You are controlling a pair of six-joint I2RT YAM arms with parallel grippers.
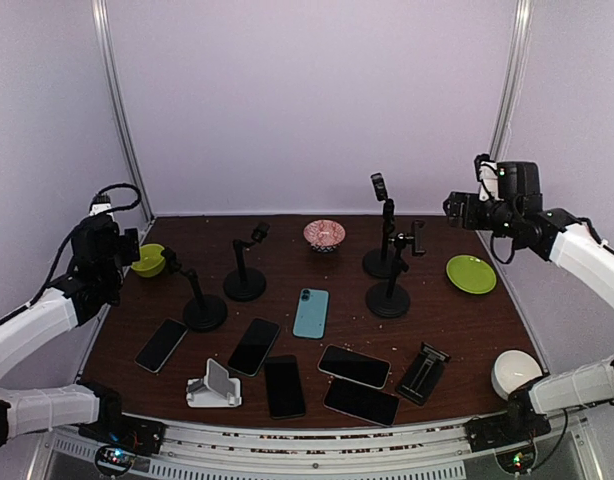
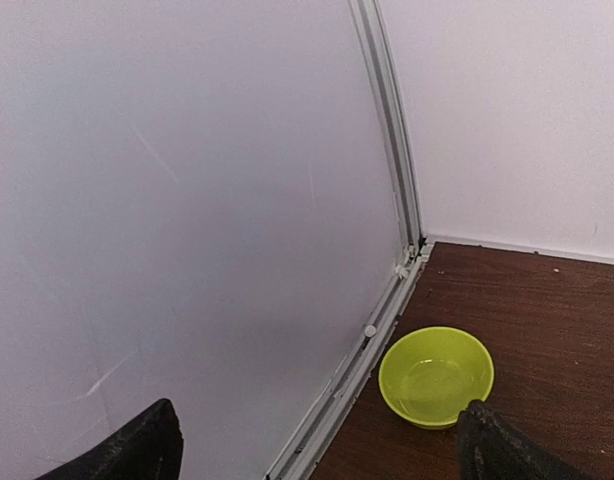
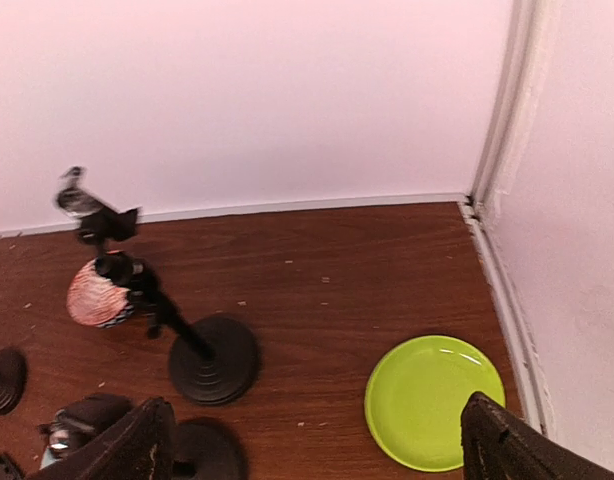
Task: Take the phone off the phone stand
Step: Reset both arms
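Note:
Several phones lie flat on the brown table point(image 1: 457, 330), among them a teal phone point(image 1: 311, 313) and black phones point(image 1: 254, 346) point(image 1: 354, 366) point(image 1: 162, 345). Black round-base phone stands point(image 1: 245, 283) point(image 1: 204, 312) point(image 1: 388, 298) point(image 1: 382, 262) rise behind them, their clamps bare as far as I can tell. A white stand point(image 1: 213, 388) and a black folding stand point(image 1: 423, 373) sit near the front. My left gripper point(image 1: 137, 248) point(image 2: 315, 420) hangs open at the left wall. High at the right wall my right gripper point(image 1: 457, 208) point(image 3: 317, 410) is open too, roughly above the lime plate.
A lime bowl point(image 1: 149, 260) point(image 2: 437, 375) sits by the left wall rail. A lime plate point(image 1: 471, 273) point(image 3: 435, 402) lies at the right. A patterned bowl point(image 1: 324, 235) point(image 3: 97, 295) stands at the back centre, and a white round object point(image 1: 514, 372) at the front right.

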